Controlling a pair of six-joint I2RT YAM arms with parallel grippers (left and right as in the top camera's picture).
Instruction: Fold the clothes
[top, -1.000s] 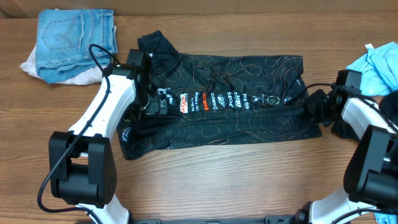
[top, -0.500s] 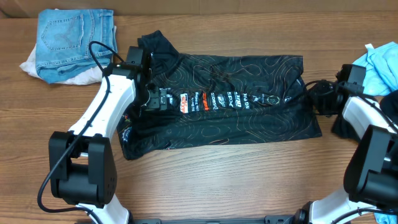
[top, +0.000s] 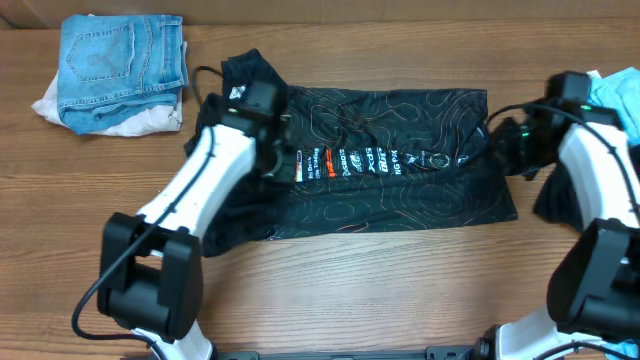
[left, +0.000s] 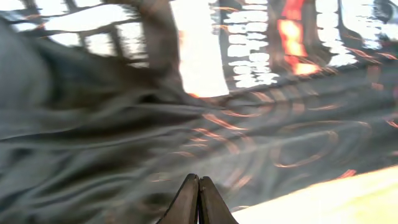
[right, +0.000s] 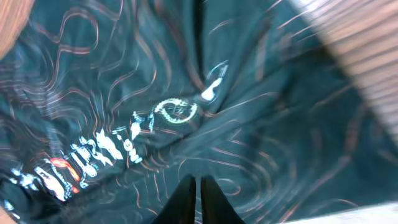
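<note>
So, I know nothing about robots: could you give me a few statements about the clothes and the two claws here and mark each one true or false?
1. A black jersey lies spread on the table. True.
2. The jeans lie on top of the jersey. False: they sit folded on a white cloth at the table's far left, apart from the jersey.
3. The left gripper has its fingers wide open. False: they are shut together, close above the jersey.
4. A light blue garment lies at the table's right edge. True.
5. The right gripper is over the jersey. True.
</note>
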